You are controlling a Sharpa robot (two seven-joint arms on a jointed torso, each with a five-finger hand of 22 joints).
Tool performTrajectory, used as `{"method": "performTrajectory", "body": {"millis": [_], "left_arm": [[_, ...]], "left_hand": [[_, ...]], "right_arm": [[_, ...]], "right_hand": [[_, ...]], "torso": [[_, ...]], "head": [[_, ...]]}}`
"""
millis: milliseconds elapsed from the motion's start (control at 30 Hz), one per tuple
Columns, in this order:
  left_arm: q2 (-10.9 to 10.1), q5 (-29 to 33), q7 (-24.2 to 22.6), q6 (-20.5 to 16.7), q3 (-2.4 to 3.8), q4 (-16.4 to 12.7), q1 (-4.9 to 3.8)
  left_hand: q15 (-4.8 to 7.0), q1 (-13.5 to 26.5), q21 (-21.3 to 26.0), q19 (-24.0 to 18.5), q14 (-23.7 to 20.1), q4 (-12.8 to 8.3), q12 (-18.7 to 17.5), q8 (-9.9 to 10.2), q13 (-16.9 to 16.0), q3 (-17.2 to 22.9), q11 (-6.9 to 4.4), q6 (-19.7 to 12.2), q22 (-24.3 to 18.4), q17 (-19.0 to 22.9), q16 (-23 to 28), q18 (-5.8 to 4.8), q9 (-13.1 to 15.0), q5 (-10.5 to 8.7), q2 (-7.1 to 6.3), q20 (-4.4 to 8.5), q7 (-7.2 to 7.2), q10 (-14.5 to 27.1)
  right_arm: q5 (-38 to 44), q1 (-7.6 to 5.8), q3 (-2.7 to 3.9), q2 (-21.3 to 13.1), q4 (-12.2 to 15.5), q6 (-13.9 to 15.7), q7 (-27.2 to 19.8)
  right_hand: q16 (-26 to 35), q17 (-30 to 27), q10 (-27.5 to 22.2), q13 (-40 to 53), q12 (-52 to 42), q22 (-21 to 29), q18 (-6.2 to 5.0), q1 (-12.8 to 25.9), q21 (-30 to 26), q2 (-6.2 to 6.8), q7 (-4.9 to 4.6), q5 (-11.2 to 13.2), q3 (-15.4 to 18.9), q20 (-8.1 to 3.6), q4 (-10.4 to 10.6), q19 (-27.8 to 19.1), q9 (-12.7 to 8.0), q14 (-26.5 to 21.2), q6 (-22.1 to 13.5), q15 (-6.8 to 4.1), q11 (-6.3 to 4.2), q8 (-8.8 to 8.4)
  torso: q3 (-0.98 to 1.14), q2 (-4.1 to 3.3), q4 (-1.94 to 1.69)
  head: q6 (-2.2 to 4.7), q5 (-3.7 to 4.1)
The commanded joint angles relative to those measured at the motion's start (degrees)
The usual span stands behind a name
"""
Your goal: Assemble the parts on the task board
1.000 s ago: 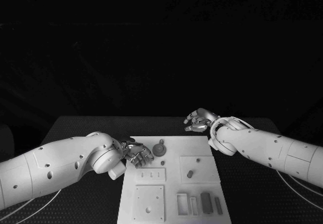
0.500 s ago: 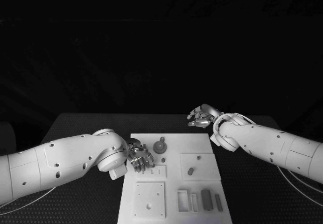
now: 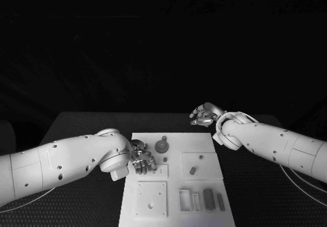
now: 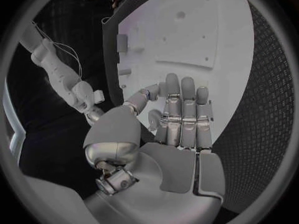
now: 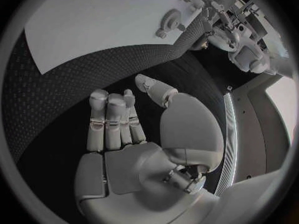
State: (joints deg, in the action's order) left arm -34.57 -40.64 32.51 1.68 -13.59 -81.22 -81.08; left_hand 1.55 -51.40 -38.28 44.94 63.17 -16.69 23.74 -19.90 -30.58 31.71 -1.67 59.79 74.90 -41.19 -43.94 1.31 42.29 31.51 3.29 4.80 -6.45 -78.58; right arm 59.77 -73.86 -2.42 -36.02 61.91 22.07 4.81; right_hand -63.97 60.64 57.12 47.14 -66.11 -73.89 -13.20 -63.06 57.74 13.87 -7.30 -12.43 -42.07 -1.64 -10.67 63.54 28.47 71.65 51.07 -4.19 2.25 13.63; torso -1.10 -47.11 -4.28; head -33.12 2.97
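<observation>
1 task board (image 3: 178, 142), white, rect. Grey parts: 1 round gear (image 3: 161, 146), approx. 3 bars (image 3: 208, 199). 2 robot hands: left robot hand (image 3: 141, 158) closed on a small part; right robot hand (image 3: 204, 115) part open, empty.

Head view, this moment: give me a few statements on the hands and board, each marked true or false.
1. The left hand is over the task board. True.
2. The right hand holds a part. False: it is empty, fingers apart, over the black table beyond the board's far edge.
3. A round gear-like part lies on the board just beside the left hand. True.
4. The right hand rests on the board. False: it is off the board.
</observation>
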Motion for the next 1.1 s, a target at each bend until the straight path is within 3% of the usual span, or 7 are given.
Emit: {"method": "performTrajectory", "body": {"millis": [33,400,633,933,1100], "left_arm": [[0.4,-1.4,0.8,2.2,0.01,0.1,-0.18],[1.4,-2.5,1.9,3.5,-0.01,0.5,-0.44],[2.0,-3.9,2.2,5.4,-0.01,0.7,-0.58],[2.0,-4.7,2.6,5.5,0.00,0.8,-0.63],[1.9,-5.0,2.7,5.5,0.00,1.0,-0.63]], "left_hand": [[0.00,-0.1,-0.3,0.4,0.4,-0.1,0.3,0.2,-0.1,0.4,-0.35,3.6,1.1,0.1,-0.4,-0.23,0.2,0.43,-0.57,2.34,3.17,-0.1],[0.33,-0.2,-1.1,0.8,0.9,-0.1,1.1,0.5,-0.7,0.4,-0.67,4.0,1.2,0.1,-1.2,-0.08,0.8,1.29,-0.58,2.61,3.32,-0.6],[1.16,-0.2,-3.4,1.8,1.7,-0.1,3.4,0.9,-2.5,0.1,-1.30,4.5,1.3,-0.4,-3.9,0.03,2.4,2.66,-0.53,3.36,3.66,-0.9],[3.14,0.7,-9.3,3.5,3.1,-0.2,9.4,1.3,-6.3,-0.1,-2.38,5.2,1.4,-0.8,-10.5,0.32,5.5,4.55,-0.10,5.20,4.41,-1.1],[4.83,1.3,-13.5,3.4,2.7,-0.2,16.5,2.1,-10.5,0.7,-2.84,5.1,1.2,-1.3,-16.6,0.32,7.8,5.03,0.11,6.59,4.73,-0.2]], "right_arm": [[-0.3,-0.03,0.03,0.1,0.0,-0.5,-0.5],[-0.3,-0.03,0.03,0.1,-0.2,-0.7,-0.5],[-0.3,-0.03,0.03,0.1,-0.3,-0.9,-0.4],[-0.3,-0.03,0.03,0.2,-0.4,-1.1,-0.4],[-0.3,-0.03,0.03,0.2,-0.4,-1.2,-0.4]], "right_hand": [[0.4,-0.1,0.2,-0.1,0.3,0.0,-1.80,-0.2,-0.4,-0.22,-1.27,-0.3,-0.4,0.16,0.0,-0.2,-0.1,-0.4,-0.8,-0.03,-0.19,0.10],[0.4,-0.1,0.2,-0.1,0.3,0.1,-1.80,-0.3,-0.4,-0.24,-1.27,-0.3,-0.5,0.17,-0.1,-0.2,-0.1,-0.4,-0.8,-0.02,-0.19,0.10],[0.4,-0.1,0.1,-0.2,0.3,0.1,-1.80,-0.3,-0.4,-0.24,-1.28,-0.4,-0.5,0.19,-0.2,-0.3,-0.1,-0.4,-0.8,-0.02,-0.18,0.10],[0.4,-0.2,0.1,-0.3,0.3,0.0,-1.80,-0.5,-0.5,-0.30,-1.29,-0.7,-0.7,0.22,-0.4,-0.3,-0.1,-0.4,-0.8,0.00,-0.17,0.10],[0.4,-0.3,0.1,-0.5,0.2,0.0,-1.80,-0.6,-0.5,-0.34,-1.30,-1.2,-0.8,0.27,-0.5,-0.3,-0.1,-0.4,-0.8,0.01,-0.16,0.10]], "torso": [[0.04,-0.01,0.05],[0.12,-0.04,0.06],[0.03,-0.04,0.04],[-0.04,-0.04,0.01],[-0.10,-0.04,-0.05]], "head": [[-0.21,-0.09],[-0.45,-0.05],[-0.73,-0.01],[-0.85,-0.03],[-0.90,0.05]]}}
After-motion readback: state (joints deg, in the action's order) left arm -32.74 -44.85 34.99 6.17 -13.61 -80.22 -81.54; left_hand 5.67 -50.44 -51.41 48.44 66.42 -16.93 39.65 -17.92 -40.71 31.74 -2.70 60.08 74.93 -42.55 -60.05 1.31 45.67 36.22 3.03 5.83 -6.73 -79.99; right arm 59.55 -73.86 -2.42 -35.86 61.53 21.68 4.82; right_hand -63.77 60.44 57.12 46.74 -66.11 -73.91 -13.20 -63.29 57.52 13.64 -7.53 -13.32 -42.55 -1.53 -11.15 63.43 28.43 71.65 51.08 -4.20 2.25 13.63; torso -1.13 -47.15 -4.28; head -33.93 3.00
